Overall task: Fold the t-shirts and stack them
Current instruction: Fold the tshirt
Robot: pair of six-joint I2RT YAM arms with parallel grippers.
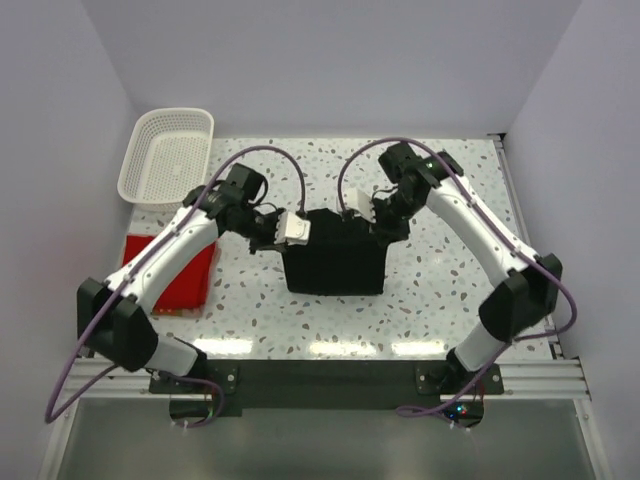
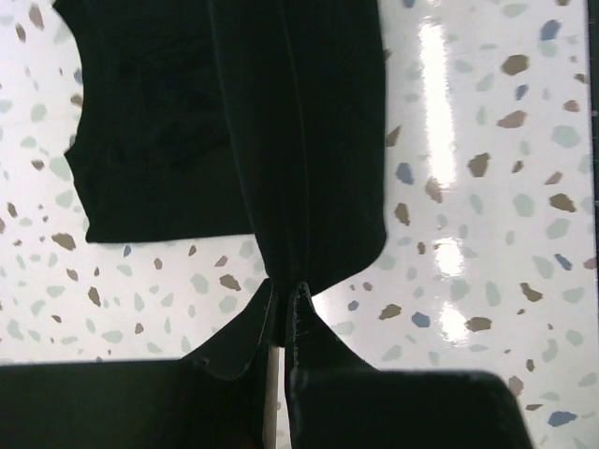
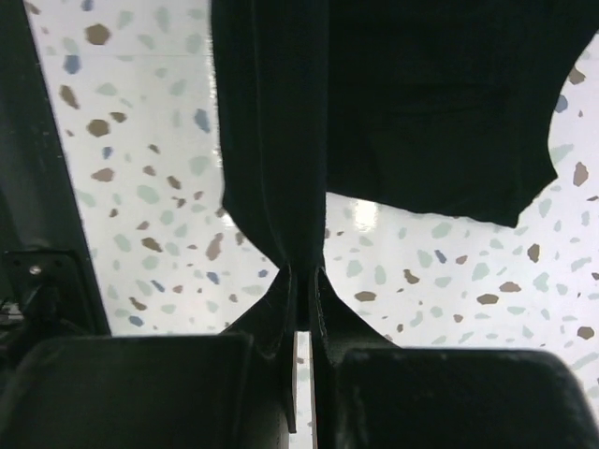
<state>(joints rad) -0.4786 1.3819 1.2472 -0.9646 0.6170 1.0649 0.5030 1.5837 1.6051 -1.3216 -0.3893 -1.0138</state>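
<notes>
A: Top view. The black t-shirt [image 1: 335, 262] hangs over mid-tabletop [image 1: 440, 290] as a compact dark block. The left hand [image 1: 296, 230] and right hand [image 1: 372, 213] sit at its far edge, one at each far corner. The red t-shirt [image 1: 195, 285] lies by the left edge, partly under the left arm [image 1: 170, 250]. The white basket [image 1: 165, 150] is at the far left corner, apart from both shirts.

B: Grip state from up there?

A: Both hands are holding up the black t-shirt. Left wrist view: the left hand [image 2: 284, 295] is closed, pinching a narrow ridge of the black t-shirt [image 2: 299, 140]. The ridge runs straight away from the fingers over the speckled surface. Right wrist view: the right hand [image 3: 301, 281] is likewise clamped on a ridge of the same shirt [image 3: 421, 103].

B: What do the wrist views miss?

A: The red t-shirt, the basket, and the black shirt's whole outline. The top view misses the pinch itself.

B: Risks?

A: My judgement: each pinch holds only a thin ridge, so a hard pull could slip one corner free and skew the fold. Unequal travel of the two hands would twist the cloth. The left arm passes over the red t-shirt, and a low sweep could drag it.
</notes>
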